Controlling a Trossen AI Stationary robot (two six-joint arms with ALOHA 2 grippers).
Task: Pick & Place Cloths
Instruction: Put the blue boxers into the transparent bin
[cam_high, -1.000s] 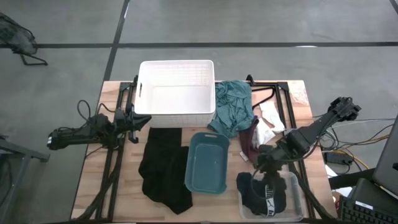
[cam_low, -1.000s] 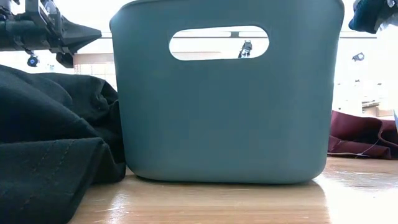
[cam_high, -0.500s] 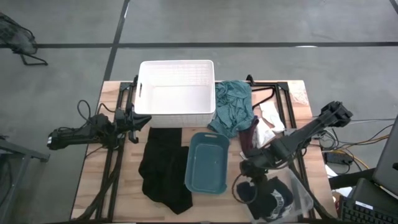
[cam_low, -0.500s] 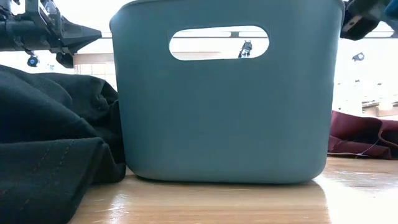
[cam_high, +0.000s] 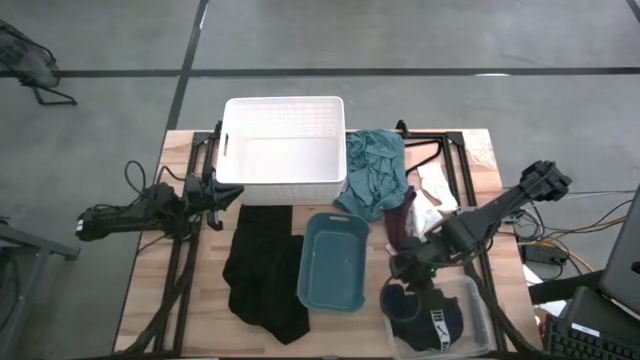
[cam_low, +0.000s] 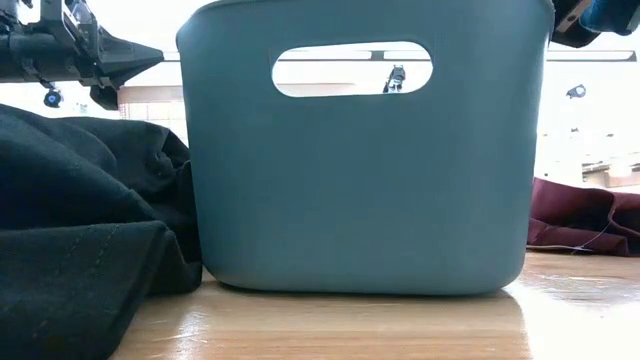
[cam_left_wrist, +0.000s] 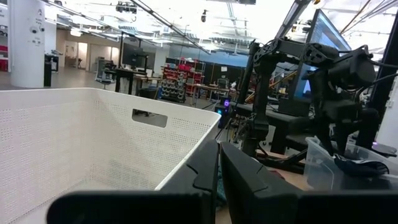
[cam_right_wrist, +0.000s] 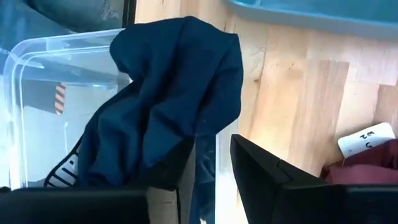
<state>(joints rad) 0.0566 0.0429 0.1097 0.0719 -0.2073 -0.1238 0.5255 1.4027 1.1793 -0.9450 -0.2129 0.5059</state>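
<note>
My right gripper (cam_high: 403, 272) over near right of table, fingers part open at navy cloth (cam_high: 425, 318), which drapes across rim of clear bin (cam_right_wrist: 25, 74). Teal bin (cam_high: 333, 260) just beside, to left; maroon cloth (cam_high: 400, 224) and paper tag (cam_right_wrist: 365, 139) close behind. Black cloth (cam_high: 262, 265) flat left of teal bin, hiding that side in low view. Teal cloth (cam_high: 374, 172) beside white basket (cam_high: 284, 150). My left gripper (cam_high: 222, 192) idle at basket's left corner, fingers pressed together.
</note>
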